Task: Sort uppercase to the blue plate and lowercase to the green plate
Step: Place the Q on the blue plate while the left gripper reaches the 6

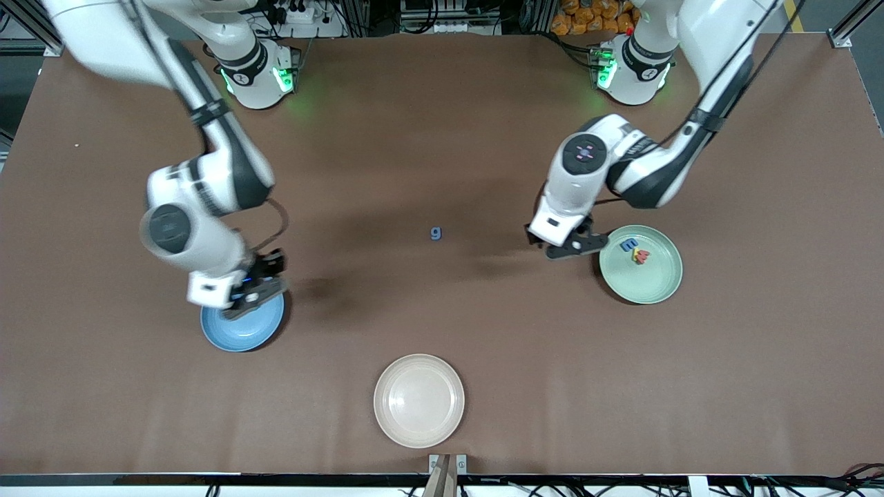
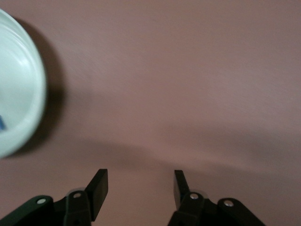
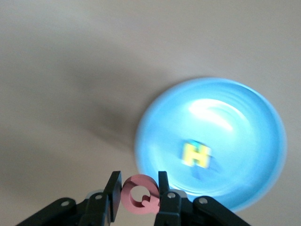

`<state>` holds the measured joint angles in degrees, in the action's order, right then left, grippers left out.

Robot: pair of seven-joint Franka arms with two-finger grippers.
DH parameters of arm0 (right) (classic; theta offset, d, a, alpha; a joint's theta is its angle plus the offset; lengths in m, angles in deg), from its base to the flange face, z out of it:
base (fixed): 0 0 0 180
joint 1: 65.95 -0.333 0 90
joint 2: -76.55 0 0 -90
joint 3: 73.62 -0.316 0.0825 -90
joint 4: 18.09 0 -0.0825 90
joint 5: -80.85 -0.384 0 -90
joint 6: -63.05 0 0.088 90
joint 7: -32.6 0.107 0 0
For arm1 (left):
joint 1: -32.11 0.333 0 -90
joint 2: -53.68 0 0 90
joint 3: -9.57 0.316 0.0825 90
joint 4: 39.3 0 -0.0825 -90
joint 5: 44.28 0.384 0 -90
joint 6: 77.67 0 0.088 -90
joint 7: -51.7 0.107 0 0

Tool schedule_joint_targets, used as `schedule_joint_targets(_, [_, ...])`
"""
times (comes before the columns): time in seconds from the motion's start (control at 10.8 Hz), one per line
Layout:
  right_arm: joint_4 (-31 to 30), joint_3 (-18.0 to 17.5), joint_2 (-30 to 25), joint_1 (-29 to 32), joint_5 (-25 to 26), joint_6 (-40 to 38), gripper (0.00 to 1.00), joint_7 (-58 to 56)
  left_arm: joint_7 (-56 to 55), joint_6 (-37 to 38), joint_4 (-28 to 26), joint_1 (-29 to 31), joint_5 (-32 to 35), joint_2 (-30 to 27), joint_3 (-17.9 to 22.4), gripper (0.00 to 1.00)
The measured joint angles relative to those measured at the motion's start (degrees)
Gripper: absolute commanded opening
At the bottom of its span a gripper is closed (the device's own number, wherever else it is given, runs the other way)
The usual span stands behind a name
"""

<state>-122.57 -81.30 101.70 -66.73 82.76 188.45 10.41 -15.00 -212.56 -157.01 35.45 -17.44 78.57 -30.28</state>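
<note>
My right gripper (image 1: 252,298) is shut on the red Q (image 3: 140,194) and holds it over the rim of the blue plate (image 1: 235,335). In the right wrist view the blue plate (image 3: 235,108) holds the yellow H (image 3: 196,154). The teal R and the blue M are out of view. My left gripper (image 1: 579,247) is open and empty over bare table beside the green plate (image 1: 652,286). That plate holds the blue m (image 1: 627,244), the red w (image 1: 643,257) and a bit of yellow between them. The blue g (image 1: 435,233) lies alone mid-table. The left wrist view shows the open gripper (image 2: 138,176) and the green plate's rim (image 2: 33,94).
A cream-white plate (image 1: 419,400) sits near the table's front edge, nearer to the front camera than the blue g. The brown table (image 1: 442,138) stretches bare toward the arms' bases.
</note>
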Motion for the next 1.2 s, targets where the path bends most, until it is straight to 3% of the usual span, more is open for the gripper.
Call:
schedule_joint_targets(0.19, [1.3,4.6,2.4,0.2,-3.7,0.3,0.0,-6.1,-6.4,0.0,3.3,-4.4,-0.1,2.4,0.0,0.64])
schedule_joint_targets(0.28, [1.9,5.2,3.9,0.2,-4.0,1.4,0.06,-6.4,-8.3,0.0,5.2,-6.2,-0.1,3.9,0.0,0.64])
schedule_joint_targets(0.37, [2.2,5.5,5.5,0.3,-4.0,3.1,0.22,-6.4,-9.2,0.0,6.8,-7.7,-0.1,5.2,0.0,0.64])
schedule_joint_targets(0.46, [2.5,5.7,6.9,0.3,-4.1,4.6,0.4,-6.4,-9.4,-0.1,8.5,-9.2,-0.1,6.5,0.1,0.64])
schedule_joint_targets(0.56, [3.0,5.9,7.9,0.4,-4.2,5.0,0.99,-6.3,-9.4,-0.1,10.5,-10.8,-0.1,7.7,0.1,0.64])
schedule_joint_targets(0.83, [4.8,5.9,8.1,0.4,-4.7,4.7,1.0,-6.0,-9.4,-0.1,16.1,-17.0,0.1,11.7,1.9,0.64])
schedule_joint_targets(1.2, [10.4,5.7,4.3,-0.1,-4.9,-5.0,1.0,-6.0,-9.7,-0.1,22.2,-29.8,-0.1,16.8,13.1,0.64])
